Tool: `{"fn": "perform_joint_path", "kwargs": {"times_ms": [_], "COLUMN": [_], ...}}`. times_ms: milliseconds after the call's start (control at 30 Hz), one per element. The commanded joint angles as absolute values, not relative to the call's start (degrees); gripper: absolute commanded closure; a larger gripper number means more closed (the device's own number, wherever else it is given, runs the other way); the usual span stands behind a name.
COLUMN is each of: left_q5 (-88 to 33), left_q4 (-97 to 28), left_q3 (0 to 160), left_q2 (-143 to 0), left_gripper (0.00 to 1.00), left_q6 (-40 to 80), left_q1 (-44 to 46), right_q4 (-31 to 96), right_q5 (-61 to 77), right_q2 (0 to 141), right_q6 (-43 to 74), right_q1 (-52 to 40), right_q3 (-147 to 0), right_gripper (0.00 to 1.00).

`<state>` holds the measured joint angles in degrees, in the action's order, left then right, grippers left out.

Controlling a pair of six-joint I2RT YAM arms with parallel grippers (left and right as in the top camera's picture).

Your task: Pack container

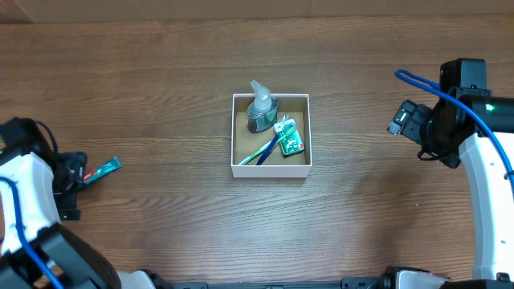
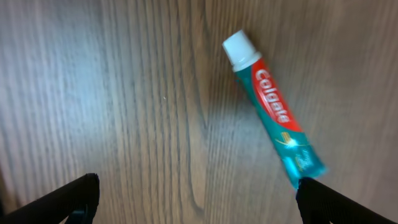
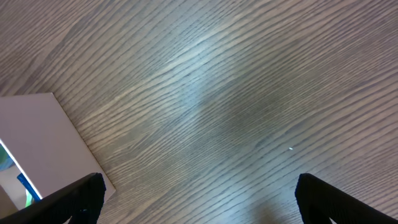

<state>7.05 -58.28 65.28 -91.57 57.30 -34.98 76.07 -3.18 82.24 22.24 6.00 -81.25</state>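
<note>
Toothpaste lying on counter by my left hand, fingers spread wide | right hand spread too, near container | bottle, toothbrush inside

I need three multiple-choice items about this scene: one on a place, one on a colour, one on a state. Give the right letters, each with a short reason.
1. The toothpaste tube lies:
A) in the container
B) on the table by the left gripper
C) between the fingers of the right gripper

2. The tube's cap is:
A) white
B) black
C) yellow

3. The right gripper is:
A) shut on the container's wall
B) shut on the tube
C) open

Key:
1 B, the left wrist view shows it flat on the table.
2 A, the cap is plainly white.
3 C, its fingers stand wide apart over bare table.
</note>
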Motion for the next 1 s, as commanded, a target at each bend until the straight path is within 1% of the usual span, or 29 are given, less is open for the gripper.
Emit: {"fn": "perform_joint_path", "kwargs": {"times_ms": [0, 333, 567, 967], "left_q5": [6.6, 6.1, 6.1, 6.2], "left_q4": [-55.7, -48.3, -43.1, -39.0], "left_q3": [64.6, 64.6, 64.6, 64.6], "left_q2": [-96.9, -105.7, -106.3, -106.7], "left_gripper": [0.00, 0.00, 0.00, 0.00], "left_q6": [58.6, 59.2, 58.7, 58.7], "left_q1": [-35.1, -35.1, -35.1, -34.4], "right_q4": [76.1, 76.0, 76.0, 76.4], "right_q5": [-3.3, -3.3, -3.3, -3.3], "right_q2": [82.2, 82.2, 82.2, 82.2], "right_q6": [22.0, 22.0, 22.0, 22.0], "right_q1": [6.2, 6.2, 6.2, 6.2], "right_q3": [-81.3, -81.3, -81.3, -81.3], "right_gripper": [0.00, 0.00, 0.00, 0.00]}}
